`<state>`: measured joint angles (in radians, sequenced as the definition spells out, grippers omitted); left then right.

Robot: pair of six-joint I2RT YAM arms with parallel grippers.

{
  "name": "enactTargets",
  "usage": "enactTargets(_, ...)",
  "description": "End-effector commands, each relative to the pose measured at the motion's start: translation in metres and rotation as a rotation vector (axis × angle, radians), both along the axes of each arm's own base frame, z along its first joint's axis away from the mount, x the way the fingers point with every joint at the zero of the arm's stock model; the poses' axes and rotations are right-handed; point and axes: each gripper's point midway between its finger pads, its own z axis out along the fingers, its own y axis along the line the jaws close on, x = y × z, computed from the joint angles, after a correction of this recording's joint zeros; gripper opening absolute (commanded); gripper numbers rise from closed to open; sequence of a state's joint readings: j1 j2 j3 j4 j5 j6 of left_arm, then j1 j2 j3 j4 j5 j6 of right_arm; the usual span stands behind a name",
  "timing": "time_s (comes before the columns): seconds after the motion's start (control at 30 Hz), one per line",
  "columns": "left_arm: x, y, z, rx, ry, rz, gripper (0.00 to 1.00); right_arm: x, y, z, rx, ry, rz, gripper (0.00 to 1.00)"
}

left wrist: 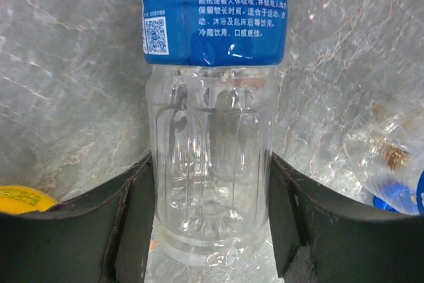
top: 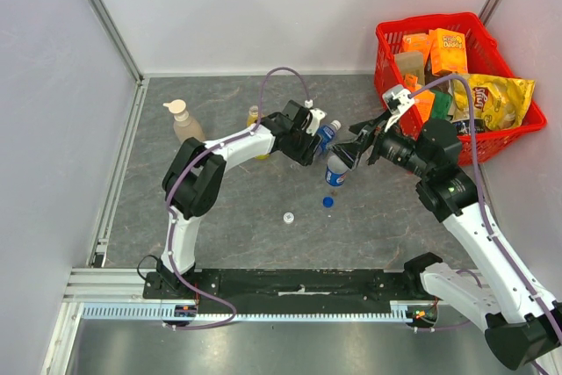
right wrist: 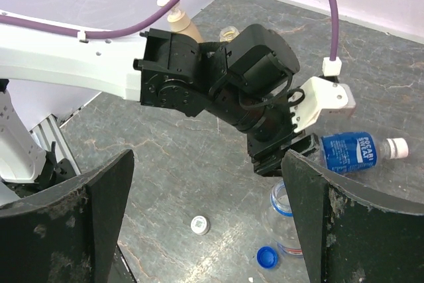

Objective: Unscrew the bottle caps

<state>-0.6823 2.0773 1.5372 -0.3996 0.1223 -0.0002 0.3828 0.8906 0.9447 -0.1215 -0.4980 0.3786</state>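
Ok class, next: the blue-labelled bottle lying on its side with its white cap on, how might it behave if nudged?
The lying bottle is round, so it would probably roll. It looks see-through with no liquid evident, so likely light. Its thin ribbed wall, between the fingers of the left gripper, may dent if squeezed.

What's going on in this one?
The left fingers clamp the base of a clear bottle lying on the table, its white cap still on. The right fingers hang open nearby, holding nothing. A second clear bottle stands uncapped, and a blue cap and a loose white cap lie on the table.
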Motion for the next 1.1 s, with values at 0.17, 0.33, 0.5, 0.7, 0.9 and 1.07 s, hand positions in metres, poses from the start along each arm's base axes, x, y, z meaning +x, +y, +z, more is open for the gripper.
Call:
enactTargets(0.17, 0.039, -0.023, 0.094, -0.106, -0.155, 0.045, 0.41, -0.011, -0.001, 0.023, 0.043, -0.041, 0.017, 0.98)
enactTargets(0.33, 0.044, -0.019, 0.156, -0.15, -0.251, 0.063, 0.39, -0.013, -0.003, 0.035, 0.058, -0.046, 0.01, 0.98)
enactTargets(0.5, 0.028, 0.002, 0.227, -0.21, -0.371, 0.091, 0.39, -0.01, -0.003, 0.049, 0.078, -0.043, -0.001, 0.98)
enactTargets(0.7, -0.02, 0.03, 0.262, -0.279, -0.394, 0.061, 0.4, -0.003, 0.001, 0.063, 0.099, -0.036, 0.0, 0.98)
enactTargets(0.9, -0.086, 0.062, 0.269, -0.376, -0.354, 0.043, 0.4, 0.018, 0.004, 0.076, 0.131, -0.01, -0.039, 0.98)
enactTargets(1.07, -0.127, 0.092, 0.265, -0.425, -0.352, 0.054, 0.4, 0.034, 0.009, 0.08, 0.205, 0.055, -0.042, 0.98)
